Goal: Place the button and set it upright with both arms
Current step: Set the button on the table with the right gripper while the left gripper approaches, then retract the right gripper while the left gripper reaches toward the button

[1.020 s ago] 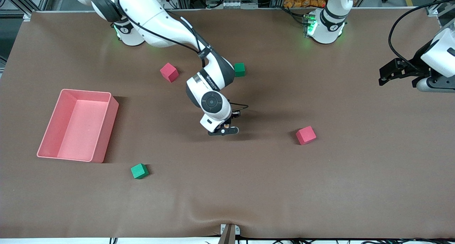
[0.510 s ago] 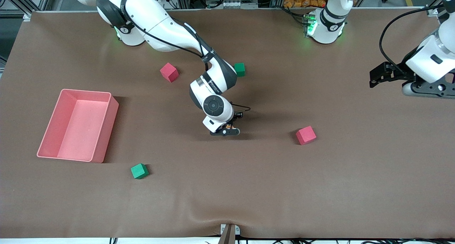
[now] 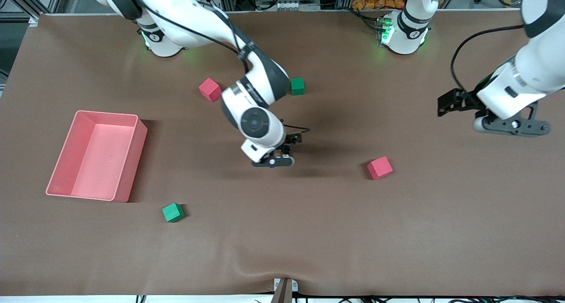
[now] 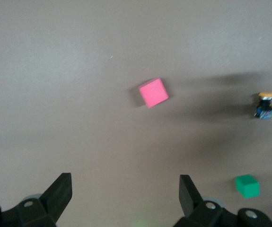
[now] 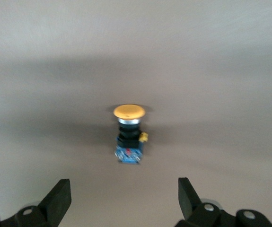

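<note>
The button [image 5: 128, 135] is seen lying on its side on the brown counter [image 3: 309, 232], its orange cap and dark body resting flat on the cloth, as shown in the right wrist view; it is also caught small in the left wrist view [image 4: 265, 106]. In the front view it is hidden under the right arm's wrist, near the middle of the counter. The right pincer [image 5: 122, 201] is held over the button with its fingers spread wide and nothing between them, so the button is judged to be released and free of any grip. The left pincer [image 4: 125, 196] is likewise spread and empty; it is held over the counter toward the left arm's end [image 3: 512, 125], well apart from the button. A red cube [image 3: 380, 168] lies between the two pincers, and it is also seen in the left wrist view [image 4: 153, 92]. A second red cube [image 3: 210, 89] and a green cube [image 3: 298, 86] lie near the right arm's forearm, another green cube [image 3: 173, 212] lies nearer the camera, and a pink bin [image 3: 128, 161] stands toward the right arm's end. The placing is judged to be done, since the button rests on the counter. The uprighting is judged to be left, since the button is not yet stood on its base, and it is likely that both pincers will be needed for it.
</note>
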Robot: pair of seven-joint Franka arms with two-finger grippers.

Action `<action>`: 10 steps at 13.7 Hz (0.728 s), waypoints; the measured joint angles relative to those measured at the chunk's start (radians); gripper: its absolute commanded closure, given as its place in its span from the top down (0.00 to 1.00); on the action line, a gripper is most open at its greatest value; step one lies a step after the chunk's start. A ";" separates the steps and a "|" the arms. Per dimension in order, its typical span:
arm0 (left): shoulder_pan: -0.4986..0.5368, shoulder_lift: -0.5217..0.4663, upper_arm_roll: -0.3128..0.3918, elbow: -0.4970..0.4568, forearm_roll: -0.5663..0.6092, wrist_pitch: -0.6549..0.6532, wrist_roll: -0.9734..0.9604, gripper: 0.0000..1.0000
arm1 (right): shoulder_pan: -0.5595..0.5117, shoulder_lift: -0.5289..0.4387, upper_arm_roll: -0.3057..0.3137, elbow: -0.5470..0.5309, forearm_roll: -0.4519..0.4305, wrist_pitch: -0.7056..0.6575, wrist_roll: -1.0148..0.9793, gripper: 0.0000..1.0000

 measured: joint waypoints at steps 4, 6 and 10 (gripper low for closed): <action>-0.048 0.041 -0.010 0.005 -0.007 0.037 -0.064 1.00 | -0.205 -0.197 -0.014 -0.023 -0.033 -0.178 -0.079 1.00; -0.074 0.071 -0.026 0.006 -0.017 0.037 -0.102 1.00 | -0.278 -0.299 -0.014 -0.097 -0.087 -0.189 -0.133 1.00; -0.195 0.161 -0.037 0.008 -0.098 0.037 -0.251 1.00 | -0.428 -0.475 -0.016 -0.259 -0.136 -0.190 -0.329 1.00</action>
